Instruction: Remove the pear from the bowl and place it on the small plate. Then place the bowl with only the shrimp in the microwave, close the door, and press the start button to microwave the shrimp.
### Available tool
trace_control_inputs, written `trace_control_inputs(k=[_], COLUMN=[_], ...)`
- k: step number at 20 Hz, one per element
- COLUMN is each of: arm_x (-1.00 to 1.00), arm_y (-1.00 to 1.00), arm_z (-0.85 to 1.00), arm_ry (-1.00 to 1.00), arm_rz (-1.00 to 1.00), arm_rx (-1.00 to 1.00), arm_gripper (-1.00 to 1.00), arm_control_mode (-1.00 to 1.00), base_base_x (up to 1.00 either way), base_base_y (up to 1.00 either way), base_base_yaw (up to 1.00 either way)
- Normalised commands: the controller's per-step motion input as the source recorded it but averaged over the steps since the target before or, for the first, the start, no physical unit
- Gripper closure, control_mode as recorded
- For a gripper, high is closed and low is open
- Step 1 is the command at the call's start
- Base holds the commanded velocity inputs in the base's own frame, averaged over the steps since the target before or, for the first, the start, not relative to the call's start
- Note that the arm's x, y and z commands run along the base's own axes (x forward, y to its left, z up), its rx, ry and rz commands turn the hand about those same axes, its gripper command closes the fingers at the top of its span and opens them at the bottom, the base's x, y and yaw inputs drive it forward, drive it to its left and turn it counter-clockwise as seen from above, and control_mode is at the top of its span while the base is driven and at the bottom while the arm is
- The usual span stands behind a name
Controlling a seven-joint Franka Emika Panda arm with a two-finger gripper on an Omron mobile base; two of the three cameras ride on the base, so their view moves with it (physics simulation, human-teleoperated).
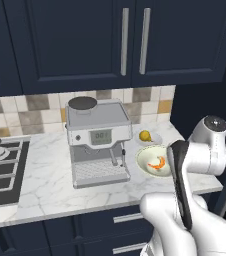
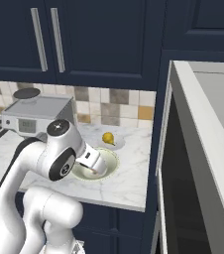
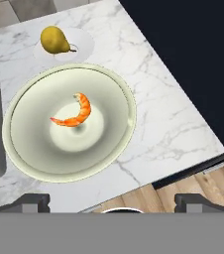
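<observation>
Bowl [image 3: 34, 163], shrimp [image 3: 74, 113] inside: lower down, ahead of my pincer [image 3: 111, 201] and a little to the left. Pear [image 3: 53, 39] plated beyond. My jaws stand wide, holding nothing.

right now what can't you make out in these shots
- Bowl: in the right base view the arm covers its middle and left part and the shrimp.
- Microwave: cut off by the right edge of the right base view; its start button can't be found.
- Gripper: hand view shows just the finger tips at the bottom, wide apart, holding nothing.
- Coffee machine: display too small to read in the left base view.
</observation>
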Motion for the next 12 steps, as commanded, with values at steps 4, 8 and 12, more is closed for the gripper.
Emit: trace_control_inputs(k=[4,8,12], arm_x=[-0.06,0.00,0.00], arm_y=[0.00,0.00,-0.06], arm_z=[-0.19,-0.26,-0.16], arm_ry=[0.00,0.00,0.00], arm_rz=[-0.01,0.00,0.00], arm_rx=[0.02,0.02,0.02], arm_gripper=[-1.00,-1.00,-1.00], arm_control_mode=[-1.00,-1.00,-1.00], base_base_x=[0.00,0.00,0.00], base_base_y=[0.00,0.00,0.00], base_base_yaw=[0.00,0.00,0.00])
